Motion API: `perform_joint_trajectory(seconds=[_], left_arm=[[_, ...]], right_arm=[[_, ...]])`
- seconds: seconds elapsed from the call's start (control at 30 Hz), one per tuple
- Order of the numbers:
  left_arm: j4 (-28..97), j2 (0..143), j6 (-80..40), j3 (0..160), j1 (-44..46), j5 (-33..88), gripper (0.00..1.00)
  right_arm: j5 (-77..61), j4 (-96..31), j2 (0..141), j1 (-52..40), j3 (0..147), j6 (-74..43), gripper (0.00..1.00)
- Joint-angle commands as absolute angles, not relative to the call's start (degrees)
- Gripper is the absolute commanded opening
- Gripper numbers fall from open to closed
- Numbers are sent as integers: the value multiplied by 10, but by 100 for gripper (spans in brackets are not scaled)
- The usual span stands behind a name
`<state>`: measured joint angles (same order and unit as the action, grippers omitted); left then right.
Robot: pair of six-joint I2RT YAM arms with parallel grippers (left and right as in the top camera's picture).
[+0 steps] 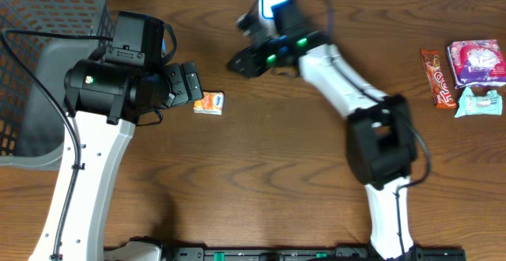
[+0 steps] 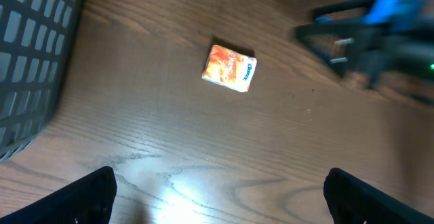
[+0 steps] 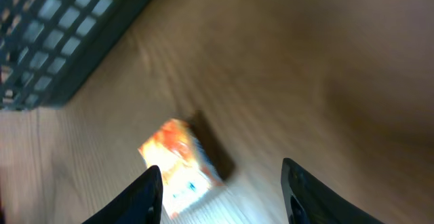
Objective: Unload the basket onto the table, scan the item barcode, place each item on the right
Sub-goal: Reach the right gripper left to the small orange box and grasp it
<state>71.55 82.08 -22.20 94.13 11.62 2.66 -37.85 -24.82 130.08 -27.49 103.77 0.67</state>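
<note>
Here the small orange packet [image 1: 209, 103] lies on the bench [image 1: 261, 174], left of centre in the overhead frame, just beside the left pincer [image 2: 220, 197], released wide. The right pincer [image 3: 222, 193], blurred, seems parted and empty.

the small carton [image 1: 209, 103] is lying on the table [image 1: 261, 174] just right of the left gripper [image 1: 194, 85], with the basket [image 1: 47, 24] sitting far left and the right gripper [image 1: 239, 60] hanging behind it, further right; a candy bar [image 1: 437, 77], a pouch [image 1: 477, 62] and a wrapped snack [image 1: 480, 102] are lying far right.
</note>
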Motion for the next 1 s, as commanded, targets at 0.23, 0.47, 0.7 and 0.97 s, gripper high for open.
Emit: perform_joint_trajectory(seconds=[0.23, 0.47, 0.7, 0.97], left_arm=[[716, 820, -217, 948, 114, 22, 98], [716, 820, -216, 948, 114, 22, 98], [716, 820, -217, 948, 114, 22, 98], [716, 820, -217, 948, 114, 22, 98]], right_arm=[[-307, -222, 1347, -364, 1038, 2, 53], [-260, -283, 1348, -379, 1038, -2, 44], [-260, -344, 1348, -386, 1037, -4, 38], [-164, -486, 1347, -385, 1037, -71, 12]])
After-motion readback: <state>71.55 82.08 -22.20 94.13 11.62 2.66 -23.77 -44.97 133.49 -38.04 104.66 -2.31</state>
